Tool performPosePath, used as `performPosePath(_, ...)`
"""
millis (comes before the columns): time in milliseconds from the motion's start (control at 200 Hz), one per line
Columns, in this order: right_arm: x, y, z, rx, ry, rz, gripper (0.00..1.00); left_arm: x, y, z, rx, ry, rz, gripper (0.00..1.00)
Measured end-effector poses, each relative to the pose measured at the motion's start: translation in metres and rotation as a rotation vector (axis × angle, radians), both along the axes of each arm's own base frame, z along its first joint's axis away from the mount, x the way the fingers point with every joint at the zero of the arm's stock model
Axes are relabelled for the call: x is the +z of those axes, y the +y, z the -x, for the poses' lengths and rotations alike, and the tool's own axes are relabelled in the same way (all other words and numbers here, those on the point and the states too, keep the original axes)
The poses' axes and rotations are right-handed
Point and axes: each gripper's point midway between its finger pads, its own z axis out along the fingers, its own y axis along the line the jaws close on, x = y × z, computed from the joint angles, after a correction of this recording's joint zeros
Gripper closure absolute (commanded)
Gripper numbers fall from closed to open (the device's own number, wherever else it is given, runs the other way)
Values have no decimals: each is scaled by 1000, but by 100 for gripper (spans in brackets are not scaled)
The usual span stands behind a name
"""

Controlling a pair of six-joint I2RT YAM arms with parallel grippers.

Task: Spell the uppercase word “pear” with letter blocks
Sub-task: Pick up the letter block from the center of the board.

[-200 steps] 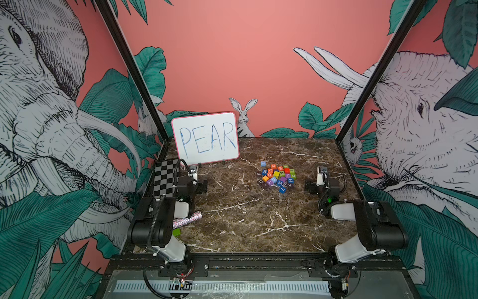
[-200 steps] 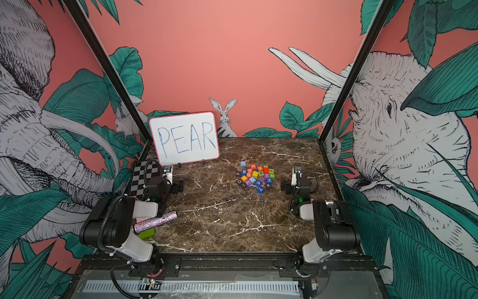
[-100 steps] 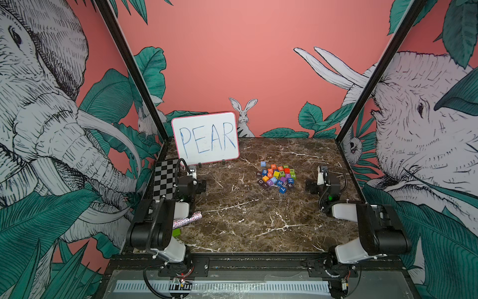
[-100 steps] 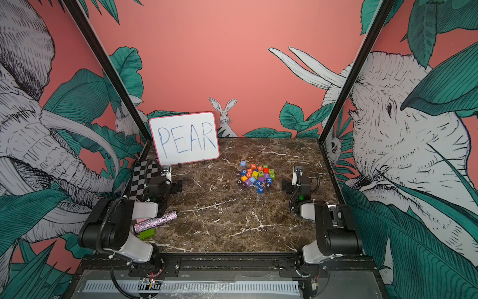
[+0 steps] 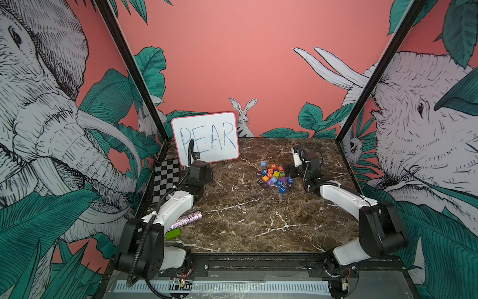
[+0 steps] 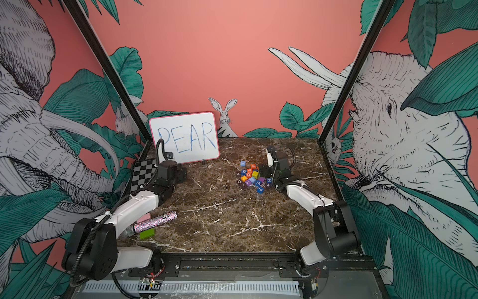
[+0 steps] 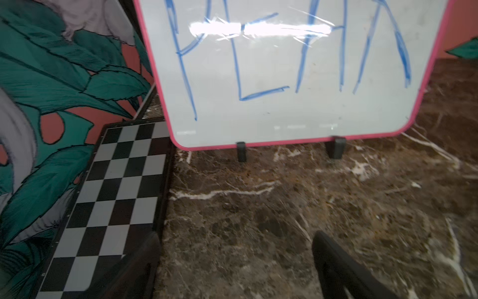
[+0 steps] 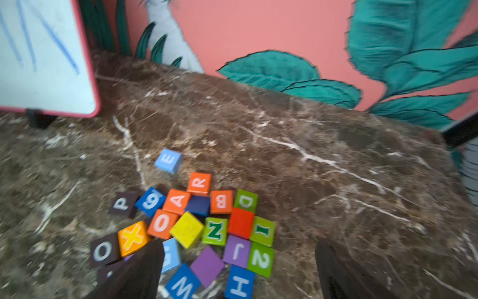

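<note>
The letter blocks (image 5: pixel 275 177) lie in a loose pile at the back right of the marble table (image 5: pixel 245 217). In the right wrist view I read blue E (image 8: pixel 168 160) apart from the pile, red-orange R (image 8: pixel 198 183), orange A (image 8: pixel 177 201) and dark-brown P (image 8: pixel 122 204). My right gripper (image 8: pixel 239 246) is open over the pile's near right edge, holding nothing. My left gripper (image 7: pixel 235 240) is open over bare marble in front of the whiteboard, far from the blocks.
A pink-rimmed whiteboard (image 5: pixel 207 138) reading PEAR stands at the back left. A checkerboard (image 5: pixel 165 181) lies along the left edge. A glittery cylinder (image 5: pixel 187 218), a green block (image 5: pixel 172 233) and a pink block (image 6: pixel 146 217) lie near the left arm.
Both arms have reached further back. The right gripper has moved left to the pile's edge, and the left one has come up toward the whiteboard.
</note>
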Motion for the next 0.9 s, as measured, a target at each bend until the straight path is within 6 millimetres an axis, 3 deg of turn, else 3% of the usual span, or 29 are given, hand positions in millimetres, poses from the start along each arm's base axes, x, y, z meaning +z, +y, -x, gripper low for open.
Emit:
performPosePath(155,-17,52,-9,154,101,22,21,-19,-73,11,-206,80,30,8)
performPosePath(220,-26,68,-11,206,139,61,25,-26,-91,11,-262,111,54,7)
performPosePath(460,-42,112,-18,418,229,214,38,-42,-131,8,-410,191,160,6)
performPosePath(600,-56,118,-13,555,258,296,45,-46,-148,10,-488,202,212,9)
performPosePath(700,-72,123,-11,639,295,332,56,-50,-156,12,-529,218,237,10)
performPosePath(900,-95,134,-15,736,344,350,58,-54,-162,14,-563,238,273,10)
